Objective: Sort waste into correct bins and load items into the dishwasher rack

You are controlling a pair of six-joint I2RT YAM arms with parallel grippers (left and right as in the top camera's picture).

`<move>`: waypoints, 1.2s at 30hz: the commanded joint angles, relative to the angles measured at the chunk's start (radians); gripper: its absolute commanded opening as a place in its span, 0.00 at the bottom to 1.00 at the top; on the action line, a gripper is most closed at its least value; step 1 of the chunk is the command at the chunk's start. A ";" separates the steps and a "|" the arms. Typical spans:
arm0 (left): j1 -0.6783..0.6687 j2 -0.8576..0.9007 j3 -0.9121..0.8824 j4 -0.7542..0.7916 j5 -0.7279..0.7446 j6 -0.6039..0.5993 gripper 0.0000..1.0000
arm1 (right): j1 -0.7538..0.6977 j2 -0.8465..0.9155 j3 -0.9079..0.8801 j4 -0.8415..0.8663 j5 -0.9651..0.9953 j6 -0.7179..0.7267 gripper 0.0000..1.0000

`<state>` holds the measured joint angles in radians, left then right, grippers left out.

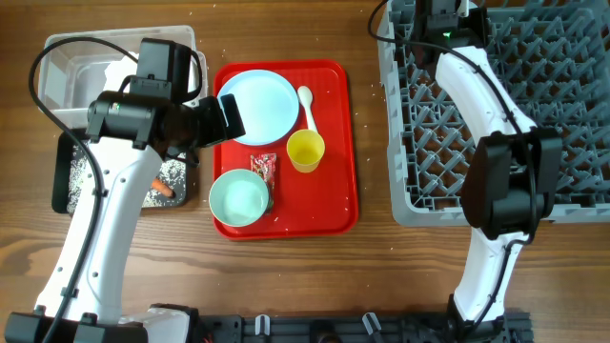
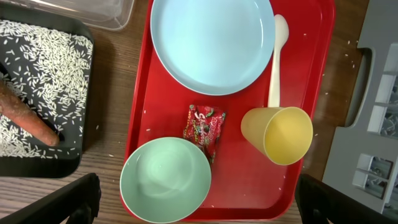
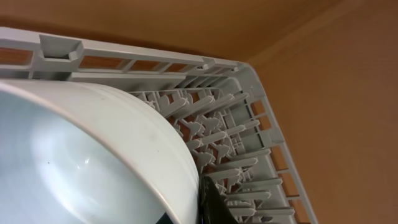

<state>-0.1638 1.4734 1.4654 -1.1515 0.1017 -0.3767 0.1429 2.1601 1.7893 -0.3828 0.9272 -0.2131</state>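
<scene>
Left gripper (image 1: 227, 116): we're holding it apart, over the tray (image 1: 335, 143).
Right gripper (image 3: 202, 208): we're clamping the bowl (image 3: 93, 162), rack's (image 3: 249, 155) twelve o'clock.

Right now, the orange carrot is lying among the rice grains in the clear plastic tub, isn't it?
Not quite. The carrot does lie among rice grains, but in the black tray, not the clear tub, which sits just beyond it. The left wrist view shows this plainly.
</scene>
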 commanded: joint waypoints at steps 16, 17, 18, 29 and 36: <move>0.005 0.002 0.006 0.002 -0.002 -0.005 1.00 | 0.076 0.121 0.008 0.369 0.289 -0.377 0.04; 0.005 0.002 0.006 0.003 -0.002 -0.005 1.00 | 0.079 0.122 0.008 0.369 0.284 -0.381 0.04; 0.005 0.002 0.006 0.003 -0.002 -0.005 1.00 | 0.083 0.122 0.008 0.368 0.280 -0.380 0.04; 0.005 0.002 0.006 0.003 -0.002 -0.005 1.00 | 0.177 0.126 0.002 0.311 0.148 -0.389 0.43; 0.005 0.002 0.006 0.003 -0.002 -0.005 1.00 | 0.179 0.126 0.002 0.311 0.150 -0.388 0.82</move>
<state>-0.1638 1.4734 1.4654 -1.1515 0.1017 -0.3767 0.3286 2.2723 1.7893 -0.0734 1.0855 -0.6079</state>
